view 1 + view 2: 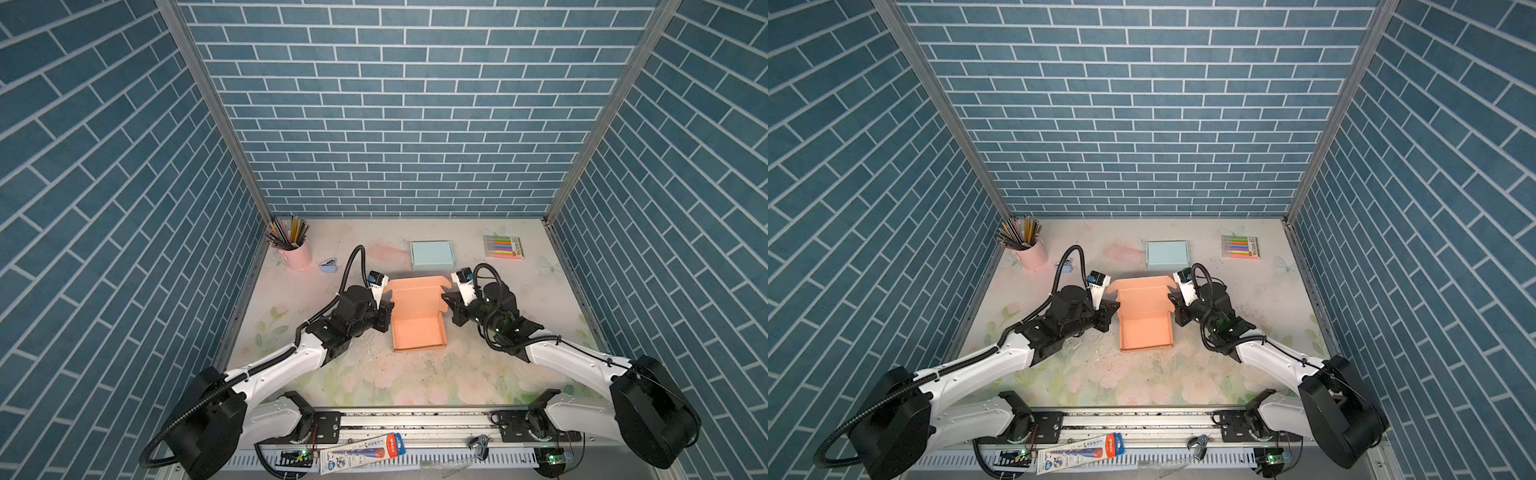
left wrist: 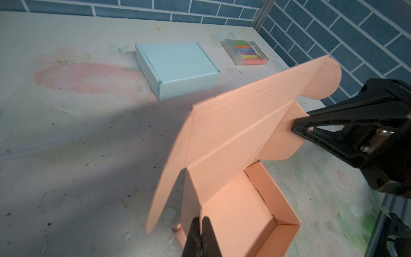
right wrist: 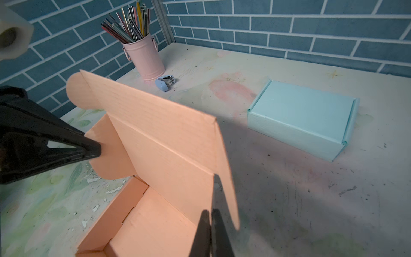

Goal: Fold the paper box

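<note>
An orange paper box (image 1: 417, 328) (image 1: 1145, 332) sits mid-table, its tray open and its lid (image 2: 240, 124) (image 3: 160, 133) tilted up behind it. My left gripper (image 1: 388, 309) (image 1: 1116, 307) (image 2: 201, 222) is shut on the box's left side, a thin cardboard edge pinched between its fingers. In the right wrist view its tip (image 3: 97, 151) sits on the rounded left flap (image 3: 111, 155). My right gripper (image 1: 446, 300) (image 1: 1172, 297) (image 3: 211, 214) is shut on the right flap (image 2: 282, 138), where the left wrist view shows its tip (image 2: 295, 129).
A closed light-blue box (image 1: 432, 254) lies just behind the orange one. A pink cup of pencils (image 1: 296, 251) and a blue stapler (image 1: 328, 266) stand back left, a marker pack (image 1: 503, 247) back right. A packaged pen (image 1: 361, 451) and a clip (image 1: 480, 444) lie on the front rail.
</note>
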